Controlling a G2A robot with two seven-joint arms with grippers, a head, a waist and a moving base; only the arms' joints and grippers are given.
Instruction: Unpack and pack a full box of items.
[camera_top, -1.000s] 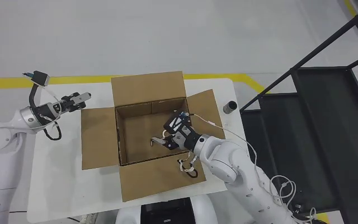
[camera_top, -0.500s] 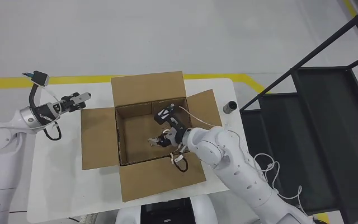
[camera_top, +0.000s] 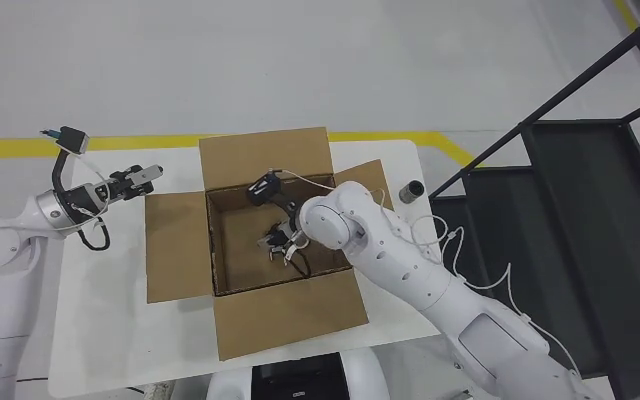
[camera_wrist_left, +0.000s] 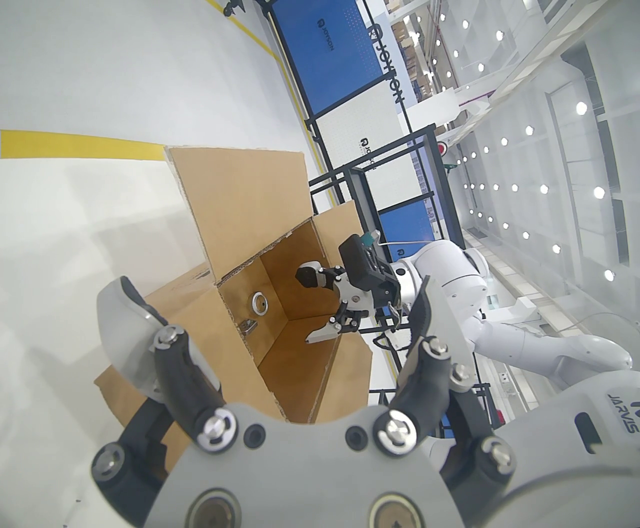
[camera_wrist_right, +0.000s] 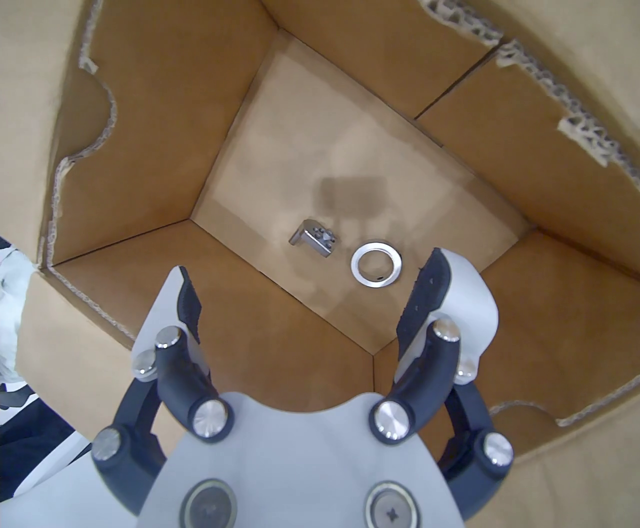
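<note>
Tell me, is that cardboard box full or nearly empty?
Nearly empty: only a metal ring and a small bracket show on the box floor.

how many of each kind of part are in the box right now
metal ring: 1
metal angle bracket: 1
total in the cardboard box: 2

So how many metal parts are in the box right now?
2: a metal ring and an angle bracket, close beside each other on the box floor, below the open right gripper. The gripper hides some floor, so more could be there.
</note>
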